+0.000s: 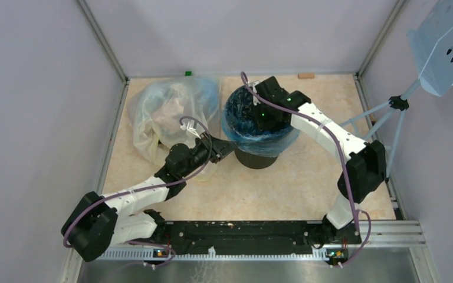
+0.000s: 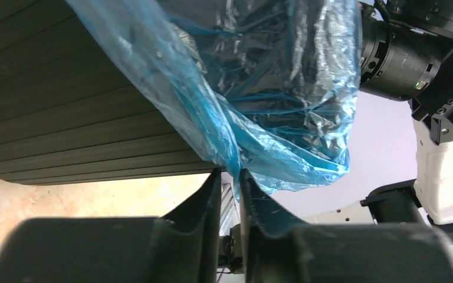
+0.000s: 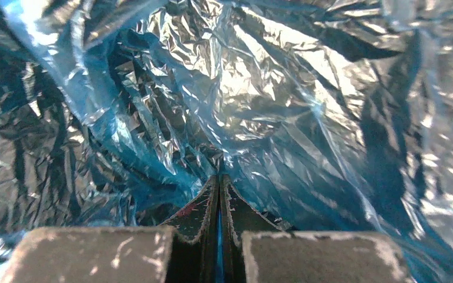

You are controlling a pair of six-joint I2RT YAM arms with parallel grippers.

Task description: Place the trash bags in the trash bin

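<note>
Left arm (image 1: 135, 197): it starts at the near left corner of the table (image 1: 307, 188), lies low, and reaches far and to the right.
Left wrist (image 1: 183, 159): it is held flat and aims to the right.
Left pincer (image 2: 230, 175): its two black fingers (image 2: 203, 200) are almost together, with a fold of the blue bag (image 2: 283, 88) pinched at the tips.
Right arm (image 1: 330, 132): it rises from the near right, bends at a black elbow on the right, then reaches far and left.
Right wrist (image 1: 274, 97): it tips downward, and a small green light glows on it.
Right pincer (image 3: 219, 180): it is squeezed tight, with a thin strip of blue bag showing in the crack.
Both pincers: they are near each other but apart.
</note>
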